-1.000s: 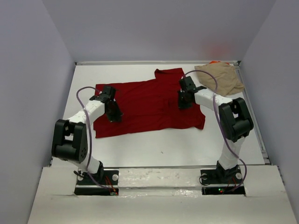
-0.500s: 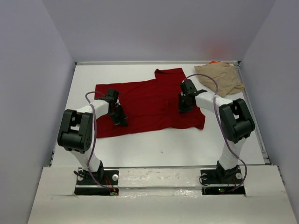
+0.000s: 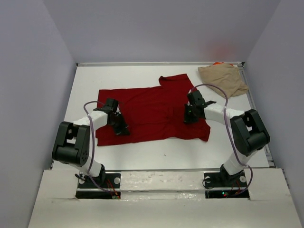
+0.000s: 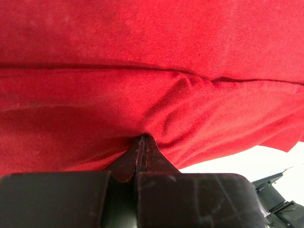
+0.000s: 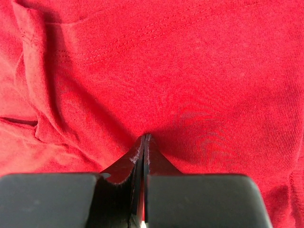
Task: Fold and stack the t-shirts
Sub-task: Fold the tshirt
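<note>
Slippage is the main risk: the left claw point(image 3: 122, 129) and the right claw point(image 3: 188, 118) are each pinched shut on only a small pucker of the red shirt point(image 3: 152, 110), so an uneven pull could free one side and bunch the cloth. The shirt lies mid-table point(image 3: 166, 152), long axis running left to right, with one sleeve toward the far edge. The tan shirt point(image 3: 223, 80) sits in the far right corner.

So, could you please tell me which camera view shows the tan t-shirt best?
The top external view: the tan t-shirt lies folded flat in the far right corner. Both wrist views miss it, filled by the red t-shirt.
</note>
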